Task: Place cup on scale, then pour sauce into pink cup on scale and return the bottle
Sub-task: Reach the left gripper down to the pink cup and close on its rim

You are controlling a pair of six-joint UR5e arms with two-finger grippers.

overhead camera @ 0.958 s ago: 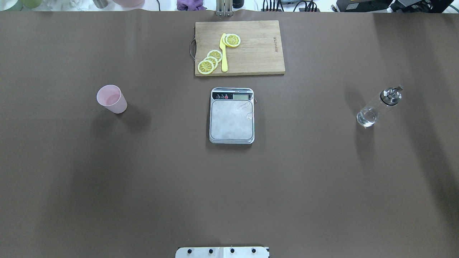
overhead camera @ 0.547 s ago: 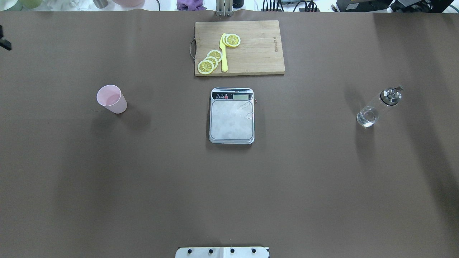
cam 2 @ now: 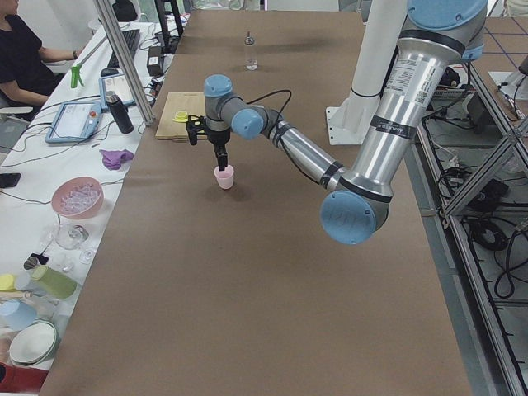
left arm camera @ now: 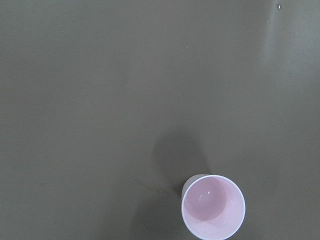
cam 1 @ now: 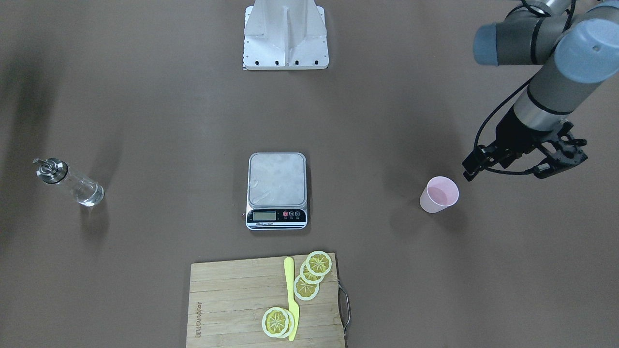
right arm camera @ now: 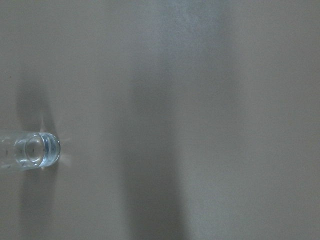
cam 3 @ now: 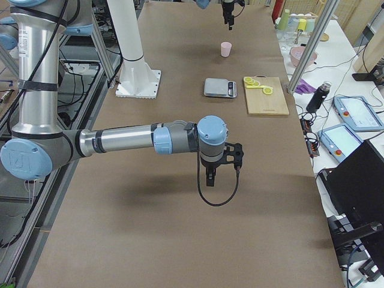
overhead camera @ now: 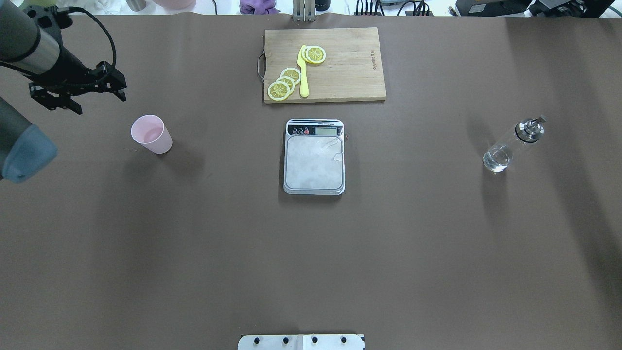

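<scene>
1. Table (overhead camera: 311, 272): brown surface, bare in the stretch nearest the robot.
2. Right gripper (cam 3: 208, 182): hangs above the table towards the robot's right end. It shows only in the side view, so whether it is parted or closed cannot be told. Its wrist view catches the bottle at the frame's edge, so it is not lined up on it.
3. Scale (overhead camera: 314, 163): centre of table, display side away from the robot, platform carrying nothing.
4. Cup (overhead camera: 151, 134): upright on the table, well left of the scale, empty as far as can be seen.
5. Bottle (overhead camera: 510, 146): standing on the table, well right of the scale, not held; the sauce (overhead camera: 496, 159) lies low in it.
6. Left gripper (overhead camera: 101, 104): jaws spread wide, gripping nothing, raised near the cup and offset to its far left, not around it.
7. Board (overhead camera: 340, 73): beyond the scale, with lemon slices (overhead camera: 286, 82) and a yellow knife (overhead camera: 303, 73).

Status, judged: no step complete. Left to do are grasping the cup, placing it on the scale, pouring, and returning the bottle.
</scene>
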